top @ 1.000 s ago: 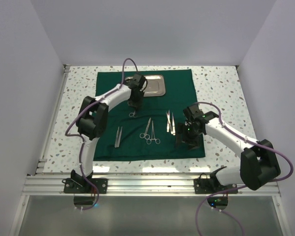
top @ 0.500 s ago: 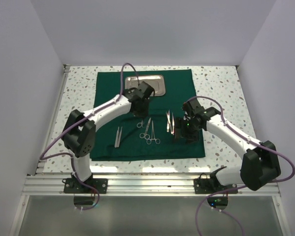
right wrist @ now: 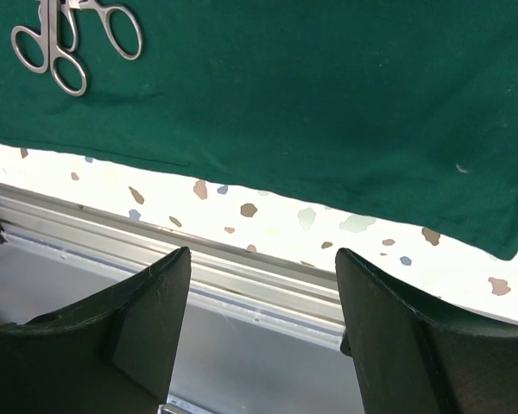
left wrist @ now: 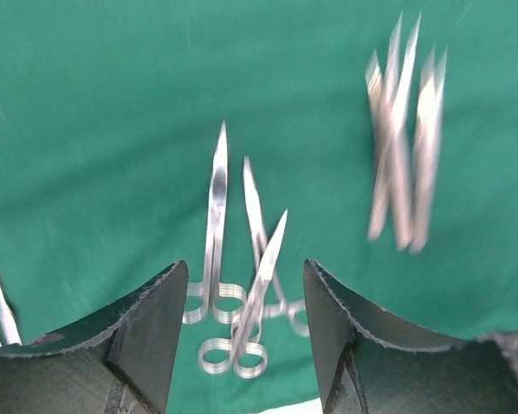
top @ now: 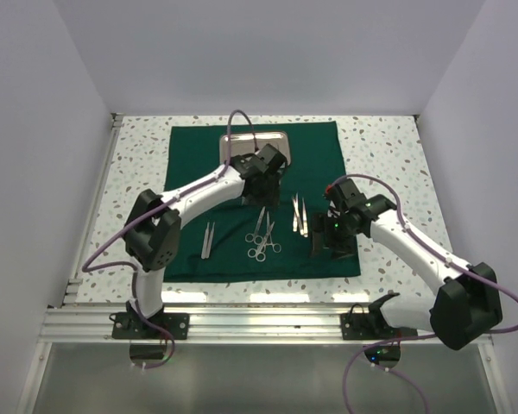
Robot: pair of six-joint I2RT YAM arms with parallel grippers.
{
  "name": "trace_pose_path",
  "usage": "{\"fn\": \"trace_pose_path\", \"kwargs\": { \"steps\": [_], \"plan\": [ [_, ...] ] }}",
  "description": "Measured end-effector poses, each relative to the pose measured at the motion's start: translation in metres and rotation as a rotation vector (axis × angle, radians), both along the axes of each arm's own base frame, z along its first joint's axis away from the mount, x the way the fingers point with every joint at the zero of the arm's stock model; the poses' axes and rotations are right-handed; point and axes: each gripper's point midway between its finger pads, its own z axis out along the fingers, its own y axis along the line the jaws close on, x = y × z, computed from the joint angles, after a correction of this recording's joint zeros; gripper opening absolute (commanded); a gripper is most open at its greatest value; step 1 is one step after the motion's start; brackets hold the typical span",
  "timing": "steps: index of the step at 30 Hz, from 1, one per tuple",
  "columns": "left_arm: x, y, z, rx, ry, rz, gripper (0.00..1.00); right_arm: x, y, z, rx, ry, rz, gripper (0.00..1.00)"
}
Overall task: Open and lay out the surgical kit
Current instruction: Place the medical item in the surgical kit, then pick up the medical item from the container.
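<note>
1. Currently I see my left gripper [left wrist: 246, 289] with its fingers apart and nothing between them, over three ringed scissors [left wrist: 217, 216] on the green cloth [left wrist: 112, 103].
2. Right gripper [right wrist: 263, 267] also spread and empty, above the cloth's near edge.
3. Steel tray [top: 272, 138] sits on the cloth's far side.
4. Tweezers [left wrist: 403, 172] lie right of the scissors, blurred.

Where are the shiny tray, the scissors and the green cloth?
shiny tray [top: 278, 142], top view, bare right part of its floor.
scissors [left wrist: 217, 211], left wrist view, blade of the leftmost pair.
green cloth [top: 190, 164], top view, bare far-left area.
</note>
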Motion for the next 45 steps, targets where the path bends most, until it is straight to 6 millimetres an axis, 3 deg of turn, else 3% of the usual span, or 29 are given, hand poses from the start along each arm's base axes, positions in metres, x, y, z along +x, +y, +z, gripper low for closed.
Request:
{"fn": "trace_pose_path", "kwargs": {
  "steps": [4,8,13,15,19,23,32,40,44,45],
  "plan": [
    [0.055,0.004,0.024,-0.014,-0.088,0.021,0.58,-0.001,-0.001,0.000,-0.002,0.002,-0.001,0.72],
    [0.121,0.038,0.031,0.003,-0.147,0.070,0.57,-0.001,-0.002,-0.001,-0.014,0.007,-0.004,0.72],
    [0.195,0.080,0.018,0.035,-0.203,0.112,0.57,0.004,-0.005,-0.006,-0.053,0.028,-0.012,0.72],
    [0.213,0.095,0.005,0.047,-0.205,0.119,0.57,0.008,-0.004,-0.009,-0.064,0.042,-0.015,0.72],
    [0.232,0.112,-0.026,0.055,-0.189,0.113,0.57,0.017,-0.002,-0.016,-0.095,0.068,-0.019,0.71],
    [0.244,0.115,-0.044,0.027,-0.188,0.092,0.57,0.025,0.000,-0.022,-0.119,0.094,-0.020,0.71],
    [0.279,0.100,-0.044,-0.034,-0.282,0.045,0.59,0.045,0.004,-0.027,-0.161,0.101,-0.026,0.70],
    [0.299,0.109,-0.055,-0.004,-0.325,0.082,0.57,0.056,0.008,-0.031,-0.176,0.112,-0.025,0.70],
    [0.311,0.112,-0.056,-0.004,-0.357,0.096,0.52,0.058,0.008,-0.034,-0.181,0.121,-0.023,0.70],
    [0.312,0.113,-0.056,-0.002,-0.361,0.099,0.46,0.057,0.008,-0.035,-0.183,0.126,-0.022,0.70]
  ]
}}
